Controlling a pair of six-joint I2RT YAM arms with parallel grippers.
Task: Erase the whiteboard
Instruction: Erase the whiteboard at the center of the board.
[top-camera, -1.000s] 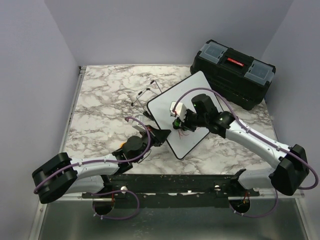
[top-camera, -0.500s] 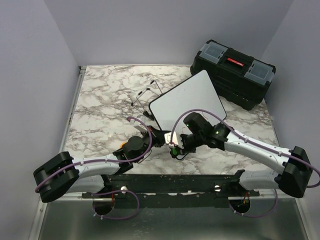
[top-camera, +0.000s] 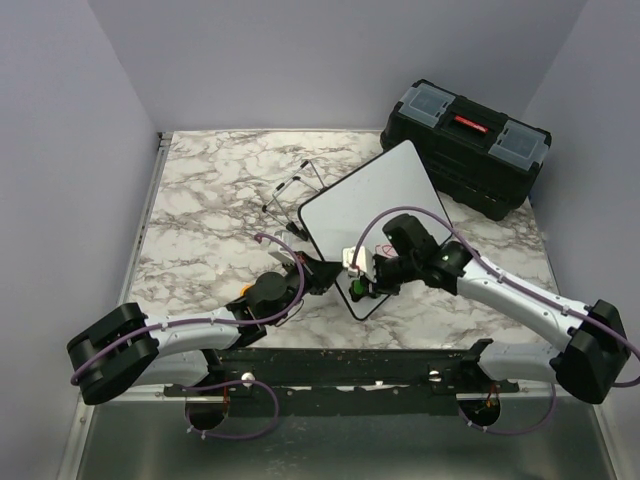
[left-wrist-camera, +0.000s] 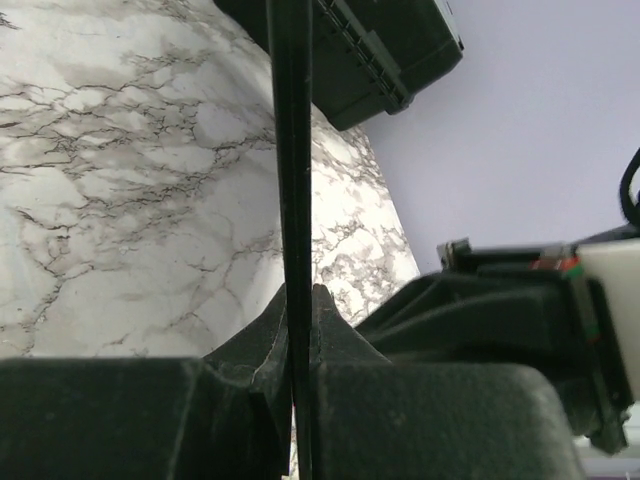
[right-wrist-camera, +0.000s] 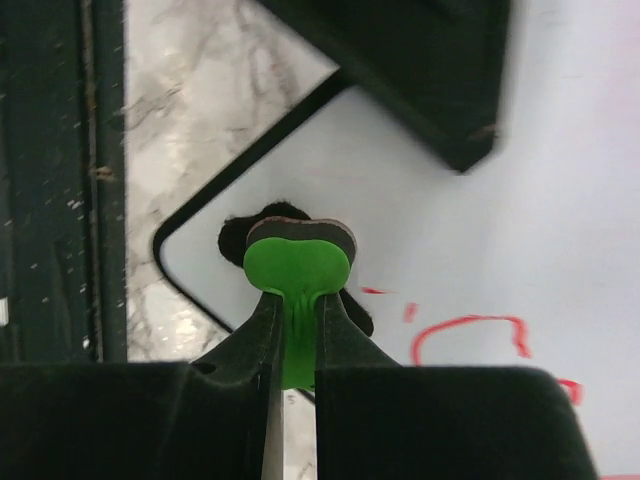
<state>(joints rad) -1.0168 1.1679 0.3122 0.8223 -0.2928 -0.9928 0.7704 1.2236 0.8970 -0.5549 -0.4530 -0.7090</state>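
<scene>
While left gripper pinched whiteboard rim | right gripper clamped green eraser, mid-wipe | next needed: sweep across red marks

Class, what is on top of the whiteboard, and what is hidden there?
On the whiteboard: red handwriting and a green eraser pinched in the right gripper. The right arm covers whatever lies beneath it.

The right tool, pinching the green eraser, is no longer over the middle of the whiteboard. It drops first to the board's near corner, right at the rim, and now sits a little way back up, just inside that corner. Its arm lies nearer the worktop's front edge than a second ago.
</scene>
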